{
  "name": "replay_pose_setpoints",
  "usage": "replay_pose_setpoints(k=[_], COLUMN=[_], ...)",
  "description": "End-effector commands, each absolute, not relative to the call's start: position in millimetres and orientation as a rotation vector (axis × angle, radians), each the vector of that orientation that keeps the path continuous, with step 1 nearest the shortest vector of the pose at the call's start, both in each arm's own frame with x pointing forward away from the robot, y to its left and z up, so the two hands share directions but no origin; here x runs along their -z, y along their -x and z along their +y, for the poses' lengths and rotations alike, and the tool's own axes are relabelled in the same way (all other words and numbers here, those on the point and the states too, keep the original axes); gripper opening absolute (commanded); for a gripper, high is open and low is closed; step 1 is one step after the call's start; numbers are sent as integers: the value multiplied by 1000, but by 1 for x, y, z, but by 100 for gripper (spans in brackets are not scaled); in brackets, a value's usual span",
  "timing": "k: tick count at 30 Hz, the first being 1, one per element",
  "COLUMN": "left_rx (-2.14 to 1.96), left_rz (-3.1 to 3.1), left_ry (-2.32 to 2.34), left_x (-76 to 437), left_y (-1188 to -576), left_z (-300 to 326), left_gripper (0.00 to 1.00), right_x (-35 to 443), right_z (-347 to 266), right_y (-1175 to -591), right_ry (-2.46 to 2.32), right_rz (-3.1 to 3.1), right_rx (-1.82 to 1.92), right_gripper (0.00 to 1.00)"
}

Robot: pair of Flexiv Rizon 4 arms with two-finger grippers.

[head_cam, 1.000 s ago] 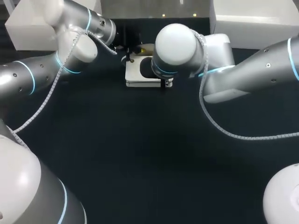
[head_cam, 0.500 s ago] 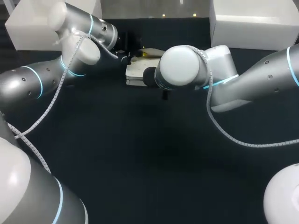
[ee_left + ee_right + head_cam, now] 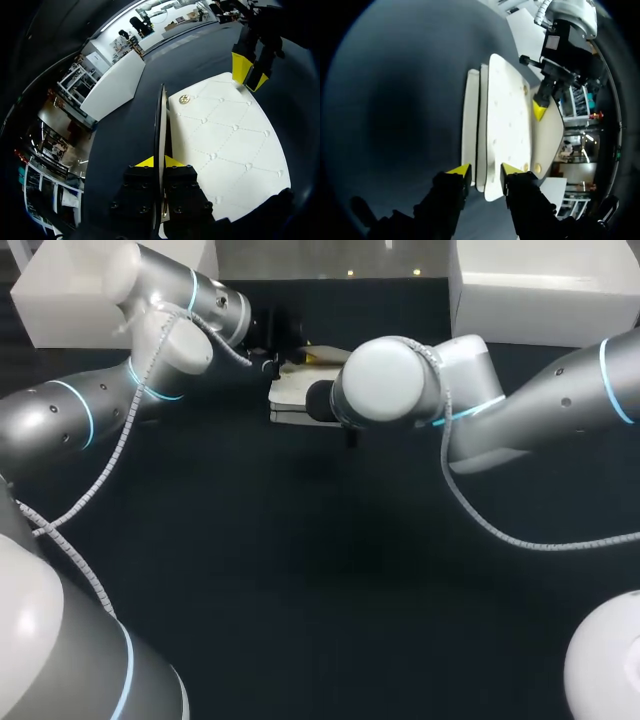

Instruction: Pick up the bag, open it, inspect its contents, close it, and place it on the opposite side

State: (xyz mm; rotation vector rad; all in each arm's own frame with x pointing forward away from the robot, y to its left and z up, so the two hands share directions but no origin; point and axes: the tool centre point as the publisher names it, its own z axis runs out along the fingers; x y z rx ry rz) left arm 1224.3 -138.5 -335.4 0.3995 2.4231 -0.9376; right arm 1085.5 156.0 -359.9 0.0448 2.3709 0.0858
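Looks along the right gripper (image 3: 485, 172) at a white studded bag (image 3: 507, 115) lying mid-frame on the dark table (image 3: 395, 100). Straddles the bag's near end with yellow fingertips (image 3: 461, 171) held apart. Finds the left gripper (image 3: 538, 111) beyond, one yellow tip against the flap's edge.

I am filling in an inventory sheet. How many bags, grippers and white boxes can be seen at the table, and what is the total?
bag: 1
grippers: 2, the left gripper and the right gripper
white boxes: 2, at the table's far corners
Total: 5
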Motion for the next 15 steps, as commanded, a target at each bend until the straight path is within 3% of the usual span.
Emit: replay_pose_setpoints(k=[1, 7, 15], left_rx=[946, 949, 954], left_rz=[2420, 2421, 2424], left_ry=[-412, -419, -417], left_x=[337, 338, 340], left_y=[-1223, -1222, -1219], left_z=[-138, -139, -137], left_gripper=[0, 0, 0], right_x=[365, 366, 367], right_z=[156, 156, 154], right_y=[-1093, -1096, -1099], right_ry=[-45, -49, -61], right_rz=[2370, 2371, 2369], right_rx=[-97, -107, -112], right_gripper=[34, 22, 19])
